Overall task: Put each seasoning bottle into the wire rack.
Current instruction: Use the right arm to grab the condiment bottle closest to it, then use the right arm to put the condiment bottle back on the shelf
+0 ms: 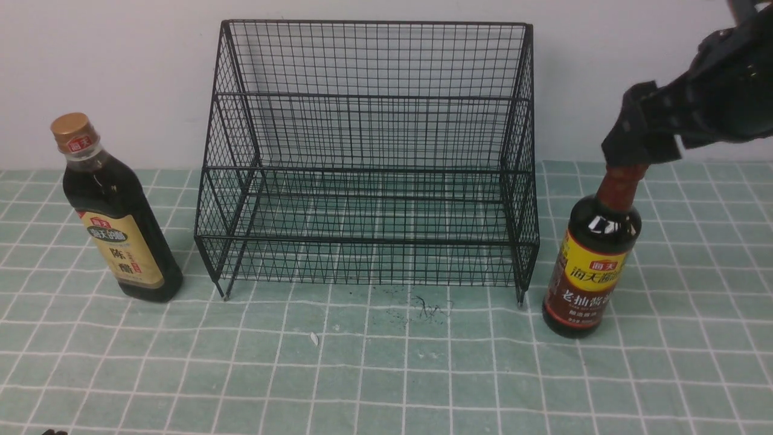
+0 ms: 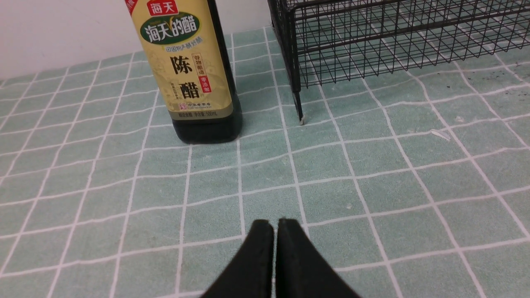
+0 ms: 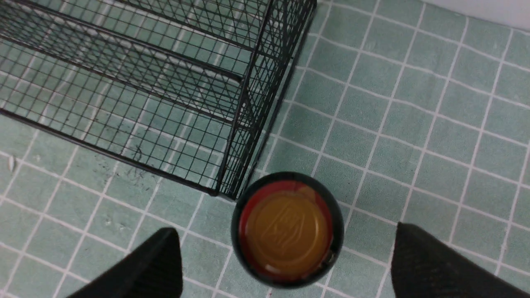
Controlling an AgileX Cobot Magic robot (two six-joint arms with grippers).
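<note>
The black wire rack (image 1: pixel 368 96) stands in the middle of the table with nothing in it. To its left stands the gold-capped seasoning bottle (image 1: pixel 121 241) with a beige label; it is upright. At the rack's right front leg the bottle with the red-brown neck (image 1: pixel 595 272) also stands upright. My right gripper (image 1: pixel 634 158) hangs over its cap and hides it in the front view. In the right wrist view the right gripper (image 3: pixel 285 229) is open, its fingers wide on either side of the cap (image 3: pixel 287 227), not touching. My left gripper (image 2: pixel 274 223) is shut and empty, low over the cloth in front of the beige-label bottle (image 2: pixel 190 70).
A green cloth with white grid lines (image 1: pixel 386 386) covers the table, and a white wall rises behind the rack. Dark smudges (image 1: pixel 423 305) and a small white scrap (image 1: pixel 314 338) lie in front of the rack. The rack's left front leg (image 2: pixel 299 111) stands near the beige-label bottle.
</note>
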